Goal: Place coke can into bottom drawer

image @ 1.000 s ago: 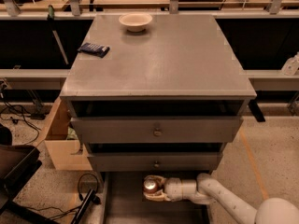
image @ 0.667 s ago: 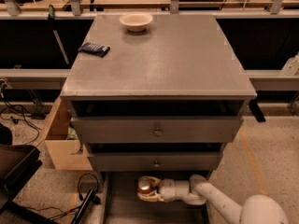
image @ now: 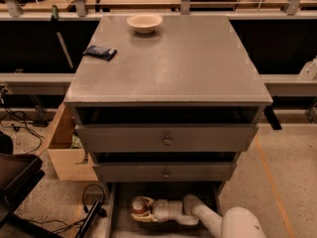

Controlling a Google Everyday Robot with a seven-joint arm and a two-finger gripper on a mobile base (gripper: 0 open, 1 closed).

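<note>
The coke can (image: 139,206), red with a silver top, is held in my gripper (image: 143,209) low inside the open bottom drawer (image: 115,217), near its left side. The white arm reaches in from the bottom right. The fingers wrap the can above and below. The drawer is the grey tray pulled out beneath the two knobbed drawer fronts (image: 166,139). The can's base and the drawer floor under it are partly hidden by the gripper.
On the grey cabinet top (image: 168,63) stand a cream bowl (image: 144,22) at the back and a dark blue packet (image: 99,52) at the left. A wooden box (image: 64,150) sits left of the cabinet. Cables and a dark object lie on the floor at left.
The gripper with the can has moved left inside the bottom drawer, and the arm has reached further in.
</note>
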